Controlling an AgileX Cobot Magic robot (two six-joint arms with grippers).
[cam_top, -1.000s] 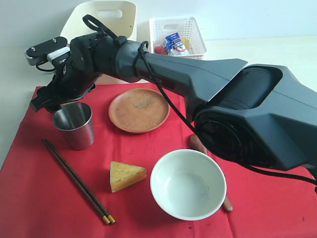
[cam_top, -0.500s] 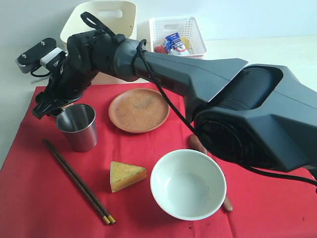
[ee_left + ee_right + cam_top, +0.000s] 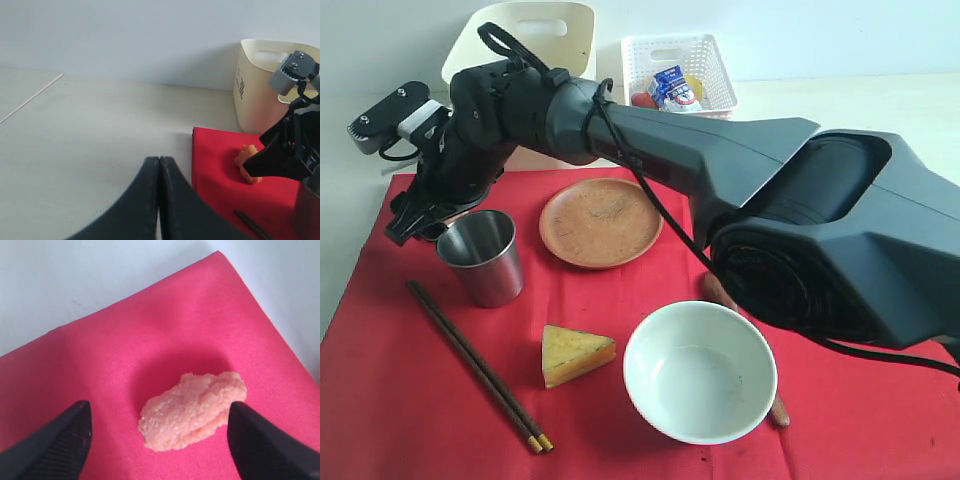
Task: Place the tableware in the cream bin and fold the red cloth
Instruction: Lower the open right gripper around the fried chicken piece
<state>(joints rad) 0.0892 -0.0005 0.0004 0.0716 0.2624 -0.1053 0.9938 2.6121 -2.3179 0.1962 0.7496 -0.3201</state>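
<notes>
The right gripper (image 3: 159, 409) has its jaws wide and empty either side of a lumpy pale orange morsel (image 3: 192, 407) on the bright red cloth (image 3: 400, 400), beside the steel cup (image 3: 480, 255). The left gripper (image 3: 159, 161) has its jaws pressed together above the pale bench (image 3: 75, 150). The dark arm hides only the lower front of the tall cream plastic bin (image 3: 535, 30).

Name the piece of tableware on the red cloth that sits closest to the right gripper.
The steel cup. It stands right beside the right gripper, while the brown plate, the white bowl and the chopsticks all lie farther off.
</notes>
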